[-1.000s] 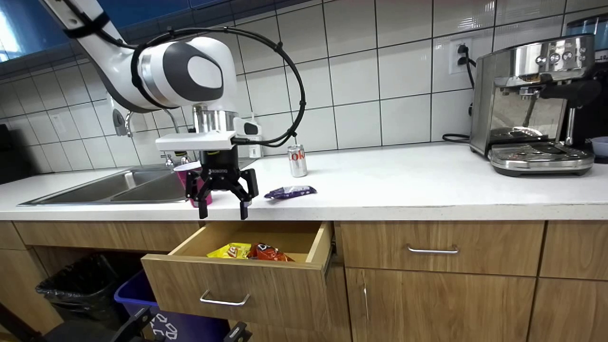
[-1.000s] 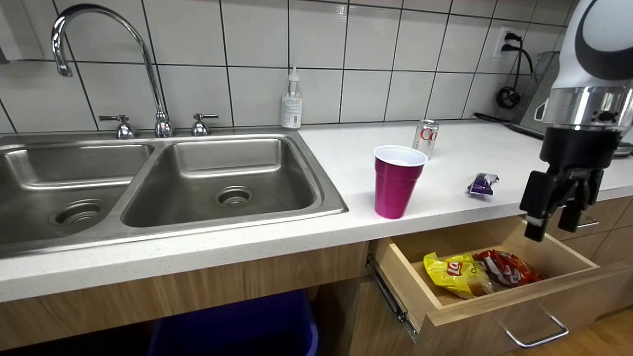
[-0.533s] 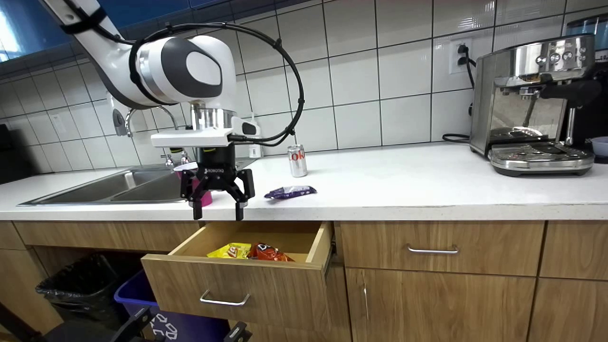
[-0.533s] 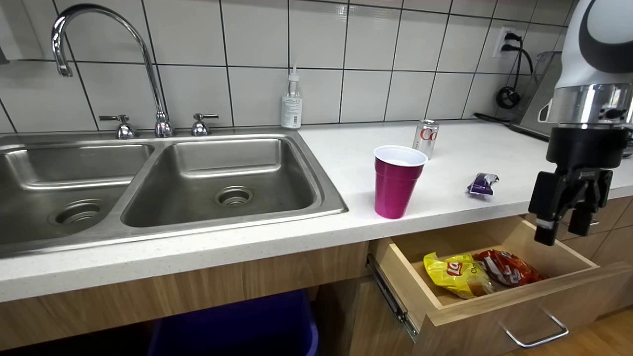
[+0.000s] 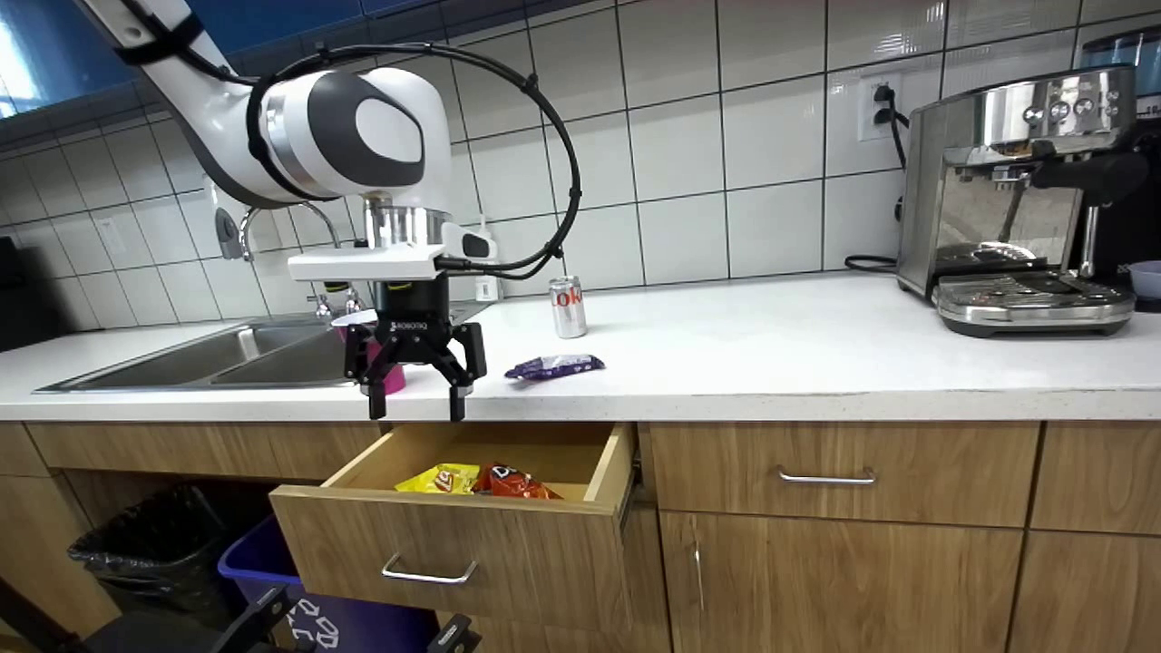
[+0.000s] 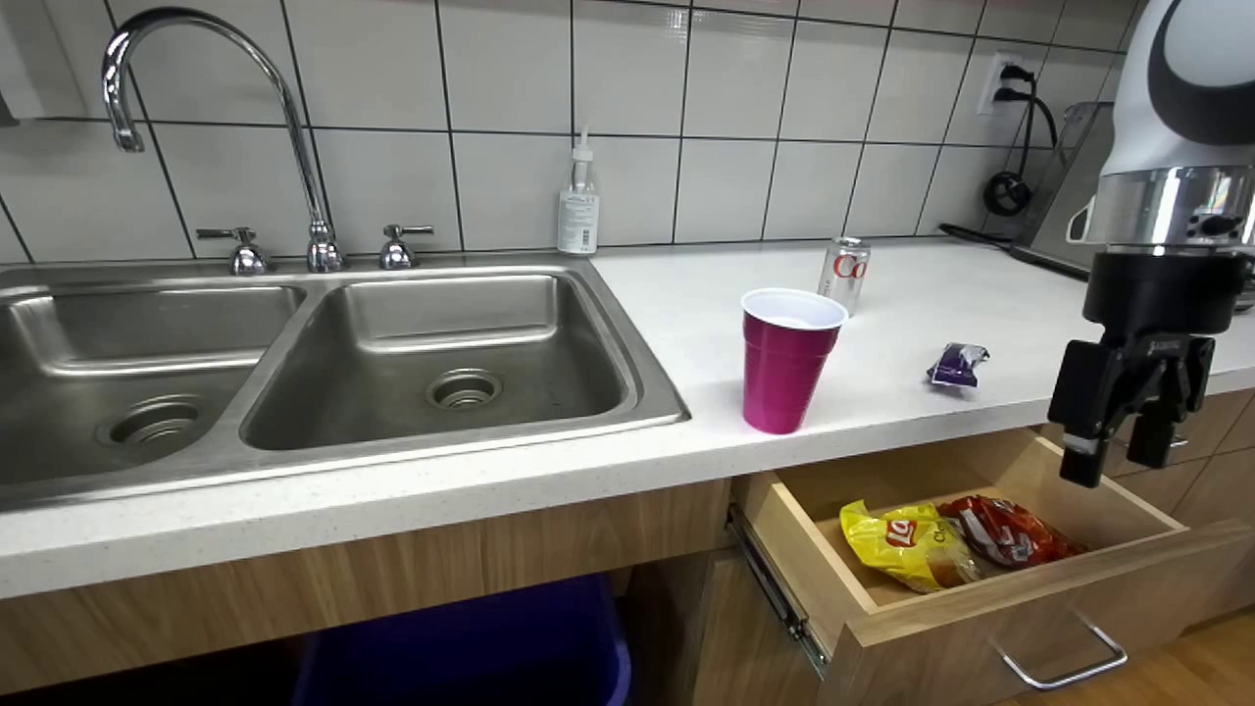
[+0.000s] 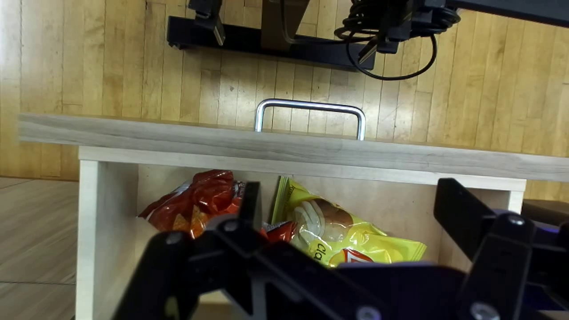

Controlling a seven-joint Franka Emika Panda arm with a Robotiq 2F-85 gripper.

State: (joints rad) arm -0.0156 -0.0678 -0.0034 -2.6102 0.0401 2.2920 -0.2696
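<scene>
My gripper (image 5: 417,406) hangs pointing down over the pulled-out drawer (image 5: 363,544), fingers spread wide with nothing between them. Inside the drawer lie a yellow chip bag (image 6: 907,544) and a red chip bag (image 6: 1010,534), side by side. Seen from the wrist, the yellow bag (image 7: 338,222) shows between the fingers, below them, and the red bag (image 7: 195,200) is partly covered by one finger. On the counter behind are a purple-wrapped snack (image 5: 555,366), a silver can (image 5: 568,308) and a magenta cup (image 6: 789,373). The gripper partly hides the cup in an exterior view.
A double sink (image 6: 637,392) is set in the counter beside the cup. An espresso machine (image 5: 1016,199) stands farther along. Below are a blue recycling bin (image 5: 363,626) and a black-lined bin (image 5: 154,544). The drawer's handle (image 7: 311,106) sticks out over the wood floor.
Early in the last second the gripper shifts slightly, to the left in an exterior view and away from the counter. It then stays still, jaws open. The bags, drawer and counter items have not moved.
</scene>
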